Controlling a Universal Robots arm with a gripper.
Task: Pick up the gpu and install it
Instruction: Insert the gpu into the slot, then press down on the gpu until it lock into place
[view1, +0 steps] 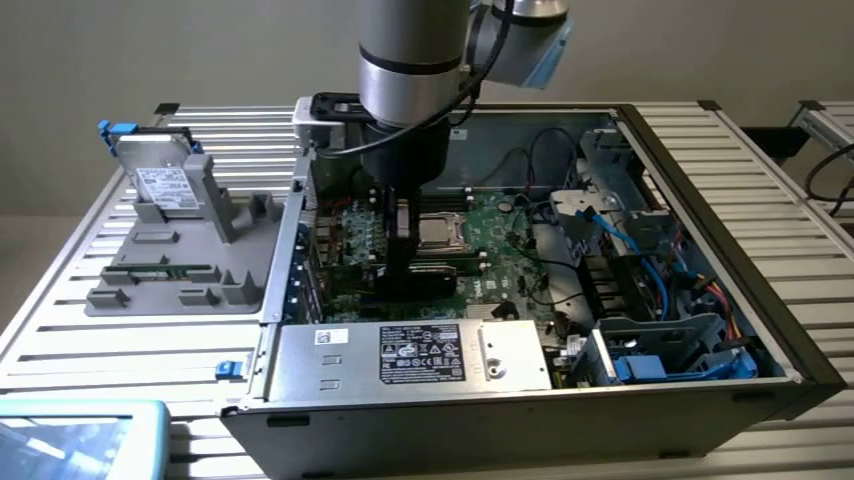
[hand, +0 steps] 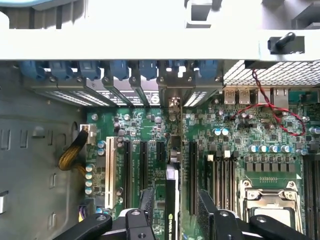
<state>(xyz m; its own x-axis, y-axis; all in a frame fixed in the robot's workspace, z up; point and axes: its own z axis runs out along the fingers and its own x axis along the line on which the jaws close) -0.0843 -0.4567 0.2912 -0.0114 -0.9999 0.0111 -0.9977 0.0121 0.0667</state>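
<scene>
**Card standing in its slot, jaws spread either side of it**

Nearest to me, along the front edge of the open computer case (view1: 787, 375), sits the power supply (view1: 414, 355) with its black label. Just behind it the arm drops straight down over the motherboard (view1: 501, 250), and the gripper (hand: 175, 212) hangs low inside the case with its fingers (hand: 207, 207) spread wide, one on each side of the gpu (hand: 171, 200) and, as far as I can tell, not pressing it. The card stands on edge in an expansion slot, its dark face with a green logo towards the wrist camera and its metal end bracket (hand: 172, 97) reaching up to the row of blue retaining clips (hand: 120, 69) at the rear wall. It looks seated, which I judge is why the jaws stand apart: the slot now carries it. Beyond, near the tabletop's far corner on the exterior view's left, the grey parts tray (view1: 174, 265) holds a hard drive (view1: 163, 185) and a memory stick (view1: 160, 270)
</scene>
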